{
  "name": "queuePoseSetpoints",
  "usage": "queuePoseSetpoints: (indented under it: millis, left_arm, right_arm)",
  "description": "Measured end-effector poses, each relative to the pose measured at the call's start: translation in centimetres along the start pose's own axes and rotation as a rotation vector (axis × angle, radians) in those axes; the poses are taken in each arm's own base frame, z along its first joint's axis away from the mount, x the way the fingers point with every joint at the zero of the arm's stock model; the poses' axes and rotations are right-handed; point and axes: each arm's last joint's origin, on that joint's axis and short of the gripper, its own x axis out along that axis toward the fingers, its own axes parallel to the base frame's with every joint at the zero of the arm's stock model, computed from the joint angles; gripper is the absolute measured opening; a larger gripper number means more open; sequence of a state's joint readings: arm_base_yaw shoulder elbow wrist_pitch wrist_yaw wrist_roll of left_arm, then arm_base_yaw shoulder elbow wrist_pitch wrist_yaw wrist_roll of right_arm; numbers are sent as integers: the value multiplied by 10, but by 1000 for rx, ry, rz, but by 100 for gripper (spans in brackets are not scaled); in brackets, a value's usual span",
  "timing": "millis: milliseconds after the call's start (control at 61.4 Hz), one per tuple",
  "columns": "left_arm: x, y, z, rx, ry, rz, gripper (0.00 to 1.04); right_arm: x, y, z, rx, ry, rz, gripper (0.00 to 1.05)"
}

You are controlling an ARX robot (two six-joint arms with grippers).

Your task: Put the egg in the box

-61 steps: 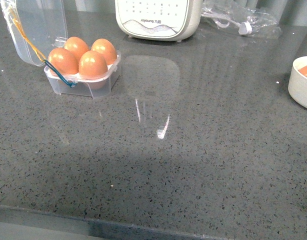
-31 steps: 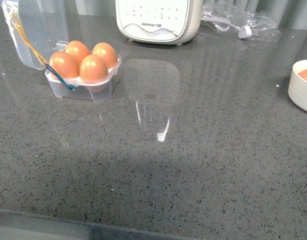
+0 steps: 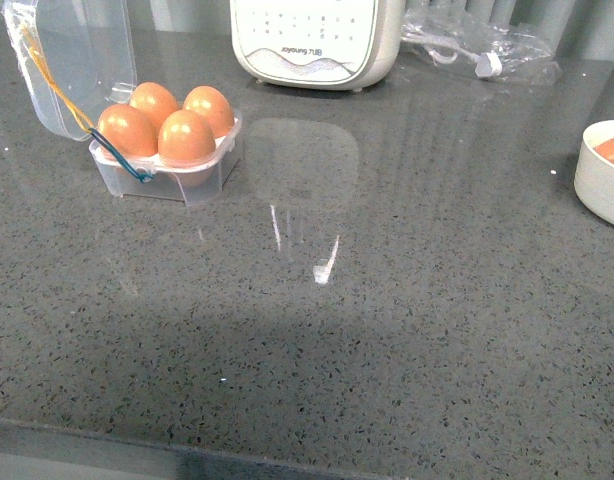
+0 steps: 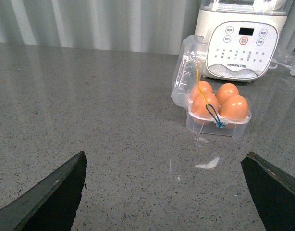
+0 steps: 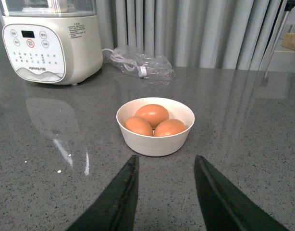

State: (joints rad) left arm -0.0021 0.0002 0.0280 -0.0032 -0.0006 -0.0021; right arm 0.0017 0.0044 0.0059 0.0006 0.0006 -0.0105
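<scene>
Evidently nothing moved: your left gripper gapes empty before the full egg carton (four eggs), right gripper equally released.

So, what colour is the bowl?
The bowl is plain white; the right wrist view shows it best.

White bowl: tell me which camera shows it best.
The right wrist view. There the whole bowl sits centred, with three eggs visible inside. The front view catches only part of the bowl, cut off at the picture's right edge. The left wrist view does not show it.
</scene>
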Motion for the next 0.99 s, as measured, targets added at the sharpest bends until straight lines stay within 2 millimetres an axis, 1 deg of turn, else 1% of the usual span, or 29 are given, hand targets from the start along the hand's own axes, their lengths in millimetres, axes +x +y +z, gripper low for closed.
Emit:
queuePoseSetpoints:
  millis: [195, 228, 277, 374, 407, 472, 553, 651, 716, 749, 895, 993]
  left_arm:
    - [0, 0, 0, 0, 0, 0, 98]
    - [0, 0, 0, 0, 0, 0, 98]
    - [0, 0, 0, 0, 0, 0, 98]
    - [0, 0, 0, 0, 0, 0, 98]
    - [0, 0, 0, 0, 0, 0, 98]
    - [0, 0, 0, 0, 0, 0, 98]
    - [0, 0, 0, -5, 7, 11, 98]
    - [1, 0, -5, -107, 252, 215, 98]
    - [2, 1, -7, -144, 317, 287, 98]
    - [3, 0, -7, -165, 321, 297, 98]
    - [3, -1, 19, -211, 240, 272, 98]
    - [10, -1, 27, -218, 207, 219, 98]
  right_arm:
    - [0, 0, 0, 0, 0, 0, 69]
    - [0, 0, 0, 0, 0, 0, 72]
    - [0, 0, 0, 0, 0, 0, 83]
    - [0, 0, 0, 0, 0, 0, 98]
    - [0, 0, 0, 3, 0, 0, 99]
    - [0, 0, 0, 3, 0, 0, 97]
    - [0, 0, 0, 3, 0, 0, 97]
    - [0, 0, 0, 3, 0, 0, 97]
    - [0, 0, 0, 3, 0, -1, 97]
    - [0, 0, 0, 3, 0, 1, 97]
    - [0, 0, 0, 4, 0, 0, 97]
    - [0, 0, 0, 3, 0, 0, 97]
